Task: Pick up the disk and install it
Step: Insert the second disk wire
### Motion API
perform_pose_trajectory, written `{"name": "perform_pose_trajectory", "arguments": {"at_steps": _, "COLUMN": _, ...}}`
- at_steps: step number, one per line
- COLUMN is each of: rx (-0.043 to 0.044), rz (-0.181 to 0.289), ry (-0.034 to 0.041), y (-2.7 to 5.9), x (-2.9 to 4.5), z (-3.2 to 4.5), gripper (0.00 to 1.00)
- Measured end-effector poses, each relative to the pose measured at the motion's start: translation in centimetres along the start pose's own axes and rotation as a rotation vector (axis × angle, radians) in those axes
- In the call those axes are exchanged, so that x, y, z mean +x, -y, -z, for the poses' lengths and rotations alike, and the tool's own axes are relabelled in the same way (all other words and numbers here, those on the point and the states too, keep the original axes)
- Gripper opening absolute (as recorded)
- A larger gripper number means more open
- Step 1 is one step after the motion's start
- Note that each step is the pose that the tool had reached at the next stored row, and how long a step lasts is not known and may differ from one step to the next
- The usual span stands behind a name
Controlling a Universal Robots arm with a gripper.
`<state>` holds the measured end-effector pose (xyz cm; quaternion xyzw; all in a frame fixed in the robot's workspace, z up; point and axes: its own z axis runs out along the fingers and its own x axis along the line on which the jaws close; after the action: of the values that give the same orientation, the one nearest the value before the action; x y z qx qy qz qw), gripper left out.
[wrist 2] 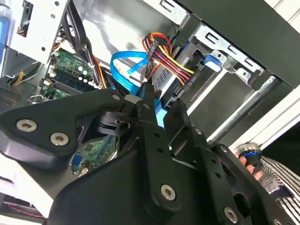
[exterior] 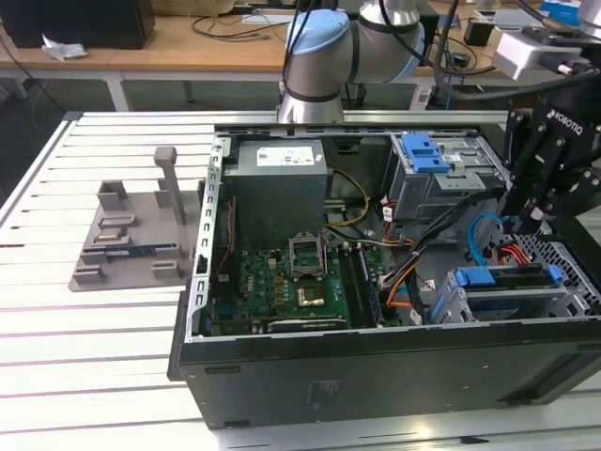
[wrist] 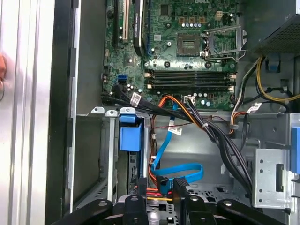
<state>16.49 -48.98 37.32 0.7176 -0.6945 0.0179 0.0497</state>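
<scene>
Black pincer (exterior: 528,224) hangs in the exterior view over the corner of the open computer case (exterior: 282,362) at the exterior view's right. Whether it is spread or pinching something I cannot tell. Just below it, in the metal drive cage (exterior: 451,305), the disk (exterior: 512,278) lies flat with blue frame pieces at both ends. A blue flat cable (exterior: 481,235) and red-and-yellow wires (exterior: 512,254) curl beside the pincer. Farther from it, toward the exterior view's left, lie the green motherboard (exterior: 272,287) and the grey power-supply box (exterior: 280,188). A grey holder (exterior: 131,235) stands well apart from the pincer, outside the case, on the slatted table (exterior: 94,366).

In the second wrist view the pincer (wrist 2: 161,105) points at a dark slab in the cage where the red-and-yellow wires (wrist 2: 166,54) and the blue flat cable (wrist 2: 124,65) meet. Whether that slab is the disk I cannot tell. A blue tab (wrist 2: 213,61) sits beyond it on the cage. A person's hand (wrist 2: 247,158) with a striped sleeve (wrist 2: 276,176) is near the pincer, outside the case.

In the first wrist view the pincer (wrist: 157,201) sits just over the blue flat cable (wrist: 180,169) and the wires. A blue latch piece (wrist: 130,135) stands near it on the cage wall, and the motherboard (wrist: 173,47) lies farther off.
</scene>
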Motion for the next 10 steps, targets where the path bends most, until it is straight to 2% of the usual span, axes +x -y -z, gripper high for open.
{"name": "perform_pose_trajectory", "arguments": {"at_steps": 5, "rx": 0.0, "rz": 0.0, "ry": -0.0003, "y": 0.0, "x": -0.01, "z": -0.13, "gripper": 0.35}}
{"name": "perform_pose_trajectory", "arguments": {"at_steps": 6, "rx": 0.0, "rz": 0.0, "ry": -0.0004, "y": 0.0, "x": -0.01, "z": -0.13, "gripper": 0.28}}
{"name": "perform_pose_trajectory", "arguments": {"at_steps": 7, "rx": 0.0, "rz": 0.0, "ry": -0.0005, "y": 0.0, "x": -0.01, "z": -0.13, "gripper": 0.28}}
{"name": "perform_pose_trajectory", "arguments": {"at_steps": 9, "rx": 0.0, "rz": 0.0, "ry": -0.0005, "y": 0.0, "x": -0.01, "z": -0.13, "gripper": 0.16}}
{"name": "perform_pose_trajectory", "arguments": {"at_steps": 10, "rx": 0.0001, "rz": 0.0, "ry": -0.0006, "y": 0.0, "x": -0.01, "z": -0.13, "gripper": 0.16}}
